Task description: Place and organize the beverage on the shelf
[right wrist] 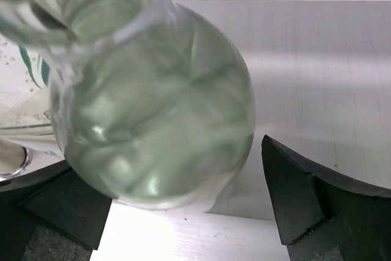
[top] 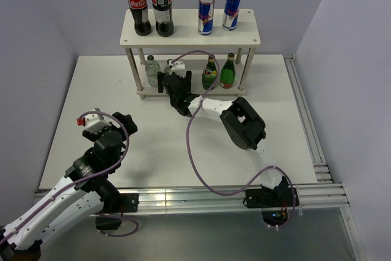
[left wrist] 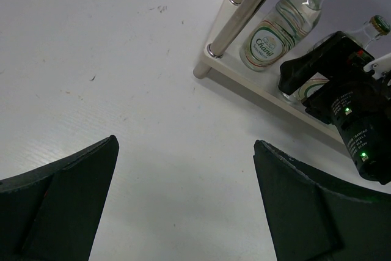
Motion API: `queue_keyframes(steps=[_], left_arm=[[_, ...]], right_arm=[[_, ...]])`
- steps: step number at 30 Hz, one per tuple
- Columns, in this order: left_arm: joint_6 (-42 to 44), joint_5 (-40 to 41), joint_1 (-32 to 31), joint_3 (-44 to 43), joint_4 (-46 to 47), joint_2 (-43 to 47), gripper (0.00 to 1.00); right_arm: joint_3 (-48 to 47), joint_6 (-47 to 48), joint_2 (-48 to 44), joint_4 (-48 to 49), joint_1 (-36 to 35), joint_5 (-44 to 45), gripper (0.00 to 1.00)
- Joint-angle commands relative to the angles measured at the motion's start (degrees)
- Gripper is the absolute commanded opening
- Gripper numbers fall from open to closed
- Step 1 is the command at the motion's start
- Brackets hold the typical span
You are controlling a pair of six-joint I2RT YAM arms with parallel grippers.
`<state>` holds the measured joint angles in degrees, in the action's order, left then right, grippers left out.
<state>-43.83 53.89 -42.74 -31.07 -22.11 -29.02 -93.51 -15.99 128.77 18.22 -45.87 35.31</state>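
The cream shelf (top: 183, 32) holds two blue-and-silver cans (top: 206, 14) on its top board. Its lower board holds two green bottles (top: 210, 73) and a clear bottle (top: 152, 69) at the left. My right gripper (top: 169, 82) reaches into the lower tier. A second clear bottle (right wrist: 153, 114) stands on the board's edge (right wrist: 183, 239) between its fingers. The right gripper (right wrist: 183, 206) is open, with a gap at its right finger (right wrist: 317, 200). My left gripper (top: 124, 120) is open and empty (left wrist: 183, 200) over the table, left of the shelf. Both clear bottles (left wrist: 278, 25) show in the left wrist view.
Two tall cola bottles (top: 139, 5) stand at the left of the top board. The shelf's round legs (left wrist: 244, 13) stand beside the clear bottles. Grey walls close in the table on three sides, and a metal rail (top: 305, 126) runs along its right edge.
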Motion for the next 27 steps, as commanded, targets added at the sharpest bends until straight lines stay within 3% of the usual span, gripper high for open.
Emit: queue_keyframes(steps=[1, 18, 22, 27], left_arm=[[-0.29, 0.69, -0.15, 0.75, 0.58, 0.28, 0.99], [-0.55, 1.04, -0.24, 0.66, 0.22, 0.27, 0.99], [-0.55, 1.04, -0.15, 0.66, 0.14, 0.36, 0.99], [0.68, -0.45, -0.24, 1.10, 1.45, 0.45, 0.99]], right_arm=[[1.40, 0.08, -4.84, 3.05, -0.36, -0.06, 1.00], [10.01, -0.79, -10.29, 4.46, -2.38, -1.91, 1.00], [16.24, -2.73, -17.56, 3.85, -5.97, 2.30, 1.00], [24.95, -7.73, -31.89, -7.73, -14.50, 13.10, 1.00]])
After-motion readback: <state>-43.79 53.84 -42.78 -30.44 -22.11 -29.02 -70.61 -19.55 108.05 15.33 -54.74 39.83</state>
